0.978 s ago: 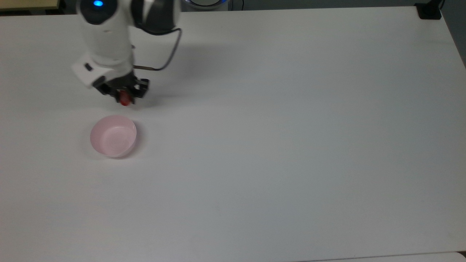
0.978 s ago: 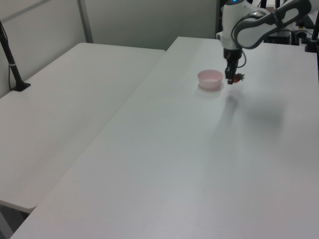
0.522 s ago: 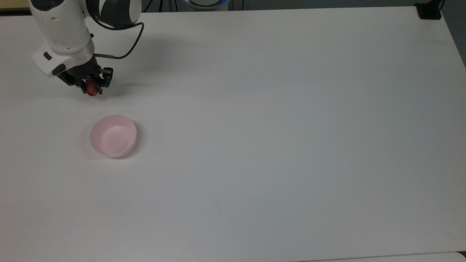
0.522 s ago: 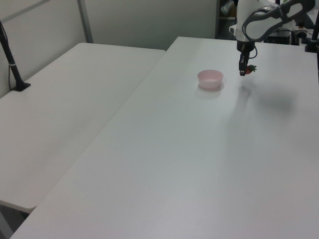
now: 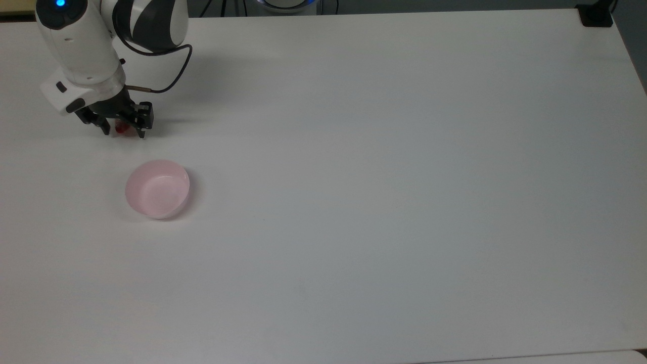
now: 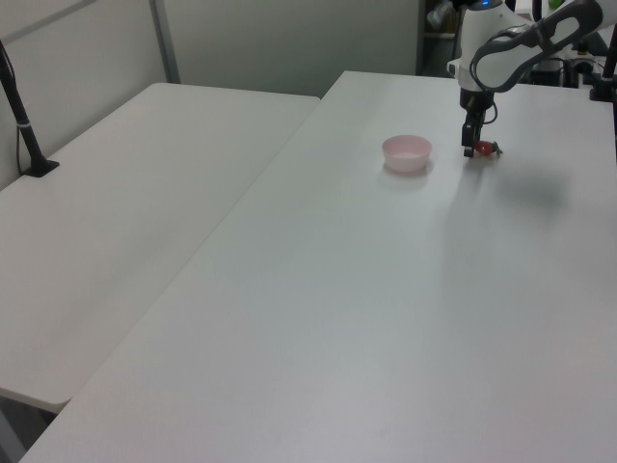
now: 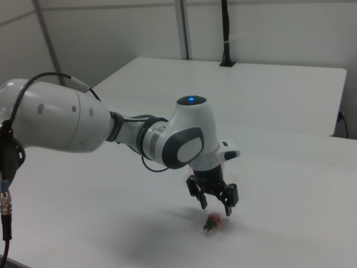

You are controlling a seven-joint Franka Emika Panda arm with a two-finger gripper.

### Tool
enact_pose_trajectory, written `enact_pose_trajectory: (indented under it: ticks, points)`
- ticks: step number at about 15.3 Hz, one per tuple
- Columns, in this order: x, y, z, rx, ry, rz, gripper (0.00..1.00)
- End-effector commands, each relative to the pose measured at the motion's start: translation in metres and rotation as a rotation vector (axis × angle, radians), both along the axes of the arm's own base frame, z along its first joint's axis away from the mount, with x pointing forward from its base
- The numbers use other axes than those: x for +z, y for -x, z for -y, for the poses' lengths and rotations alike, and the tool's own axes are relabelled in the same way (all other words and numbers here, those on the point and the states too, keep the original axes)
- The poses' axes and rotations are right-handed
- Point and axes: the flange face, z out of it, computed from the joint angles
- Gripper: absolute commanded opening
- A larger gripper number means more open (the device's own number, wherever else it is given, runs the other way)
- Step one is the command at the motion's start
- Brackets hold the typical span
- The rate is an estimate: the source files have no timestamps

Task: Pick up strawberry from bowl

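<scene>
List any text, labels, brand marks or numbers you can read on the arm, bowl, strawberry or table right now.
None: no readable text appears anywhere.
Robot arm: white and dark-grey shell with a blue light, no legible marking.
Bowl: plain pale pink, unmarked.
Strawberry: whitish speckles, no label.
Table: plain white surface, nothing written.
Gripper: black, no legible print.

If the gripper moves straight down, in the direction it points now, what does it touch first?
Most likely the strawberry, which lies on the white table just below the open gripper. Depth is unclear, so the fingers could pass beside it and reach the table instead.
</scene>
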Motion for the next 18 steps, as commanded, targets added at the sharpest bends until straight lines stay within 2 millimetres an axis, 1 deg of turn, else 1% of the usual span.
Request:
enact_pose_trajectory:
  ticks: [1,2,4,6,7,10,12,13,14,16,17,18]
  points:
    - [0.050,-0.001,-0.017,-0.103,0.033,0.065,1.00]
    - [0.073,-0.005,-0.027,-0.115,0.037,0.059,1.00]
    - [0.123,-0.010,-0.057,-0.154,0.018,0.010,1.00]
    - [0.173,-0.015,-0.093,-0.237,-0.055,0.006,1.00]
    - [0.196,-0.013,-0.111,-0.277,-0.082,0.007,1.00]
    - [0.244,0.005,-0.165,-0.306,-0.102,0.011,1.00]
    - [0.265,0.019,-0.190,-0.348,-0.141,0.000,1.00]
    - [0.273,0.023,-0.199,-0.360,-0.152,0.003,1.00]
    - [0.276,0.025,-0.210,-0.365,-0.162,0.000,1.00]
    - [0.274,0.023,-0.230,-0.331,-0.161,-0.006,1.00]
    - [0.274,0.021,-0.237,-0.300,-0.154,0.004,1.00]
    - [0.274,0.017,-0.239,-0.244,-0.150,0.024,1.00]
